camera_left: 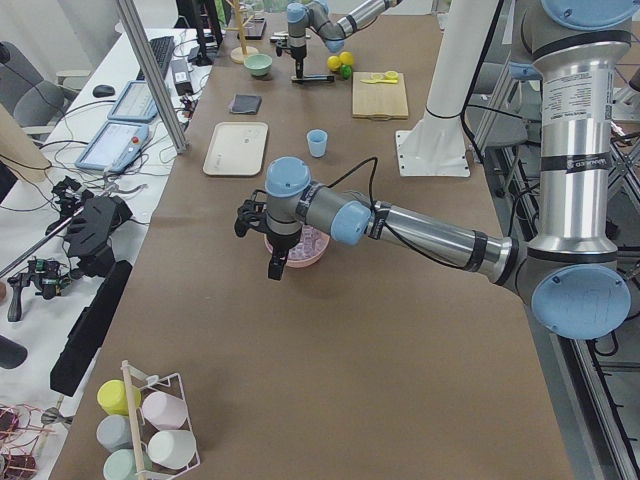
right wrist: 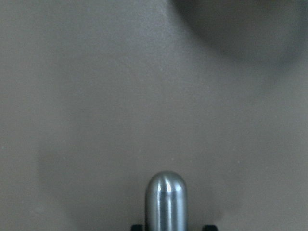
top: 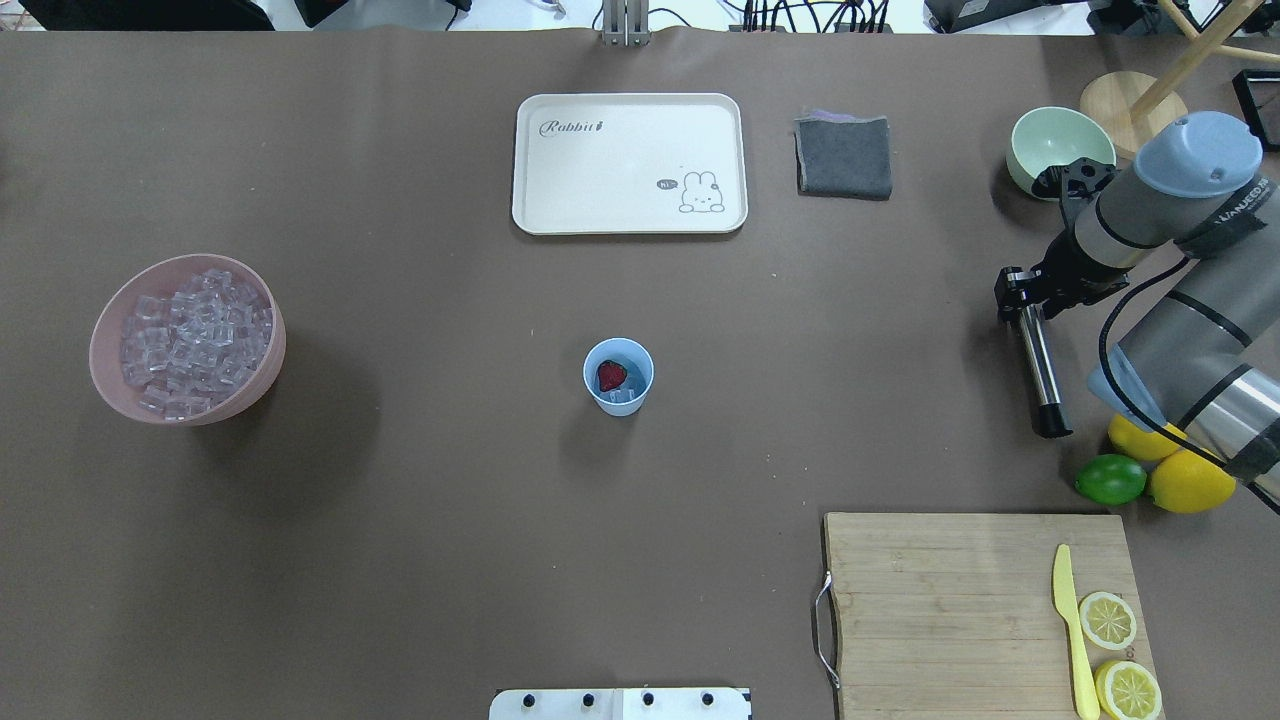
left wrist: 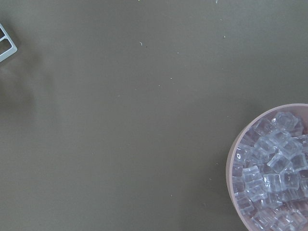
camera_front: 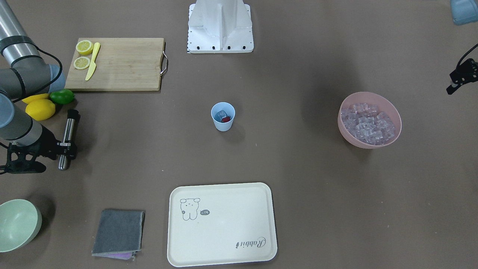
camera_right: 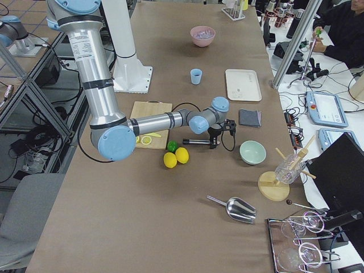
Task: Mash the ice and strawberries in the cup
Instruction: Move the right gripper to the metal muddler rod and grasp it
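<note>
At mid-table, the cup [top: 620, 407] stands well apart from the tray [top: 620, 160].

A matte brown tabletop [top: 400, 560] fills both top-down views. It is lit evenly from above, with only soft, blurred shadows on it. In the exterior left view a white side desk [camera_left: 60, 150] runs down the left edge, and a slanted aluminium post [camera_left: 150, 80] stands between it and the brown surface. In the exterior right view a reddish tiled floor [camera_right: 28, 7] shows at upper left. A grey office chair [camera_right: 17, 227] stands at lower left, and another white desk [camera_right: 341, 79] lines the right edge.
</note>
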Controlling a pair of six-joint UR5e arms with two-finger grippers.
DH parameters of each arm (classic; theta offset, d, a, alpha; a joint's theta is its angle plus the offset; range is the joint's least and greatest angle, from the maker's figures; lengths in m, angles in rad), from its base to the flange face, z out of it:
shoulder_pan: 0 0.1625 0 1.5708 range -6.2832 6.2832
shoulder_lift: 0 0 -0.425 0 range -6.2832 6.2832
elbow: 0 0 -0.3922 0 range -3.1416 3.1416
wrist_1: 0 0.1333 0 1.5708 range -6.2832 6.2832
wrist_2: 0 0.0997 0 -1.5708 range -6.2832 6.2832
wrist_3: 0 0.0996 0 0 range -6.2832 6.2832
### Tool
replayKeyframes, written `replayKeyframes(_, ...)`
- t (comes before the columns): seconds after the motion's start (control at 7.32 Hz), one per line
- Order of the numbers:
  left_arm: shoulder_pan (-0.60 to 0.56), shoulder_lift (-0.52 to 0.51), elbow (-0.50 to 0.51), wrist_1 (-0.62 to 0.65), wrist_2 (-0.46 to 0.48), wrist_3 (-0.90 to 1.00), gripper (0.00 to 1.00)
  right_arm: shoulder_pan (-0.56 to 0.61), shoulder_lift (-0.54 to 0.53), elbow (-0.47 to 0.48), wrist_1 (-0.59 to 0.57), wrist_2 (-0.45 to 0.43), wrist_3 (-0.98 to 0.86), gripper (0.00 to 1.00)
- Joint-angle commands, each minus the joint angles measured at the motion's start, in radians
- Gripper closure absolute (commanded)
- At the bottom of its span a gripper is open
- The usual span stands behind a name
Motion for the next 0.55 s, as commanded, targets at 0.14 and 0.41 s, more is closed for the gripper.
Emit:
replayKeyframes(0.14, 0.000, 0.001, 0.000, 0.000, 0.000, 0.000, 0.03, 0.046, 0.012, 0.100, -0.007, 0.060, 0.002, 1.00)
replayKeyframes(0.41, 0.000, 0.004, -0.012, 0.000, 0.000, -0.002, 0.02, 0.071, -0.018, 0.391, -0.007, -0.025, 0.125, 1.00)
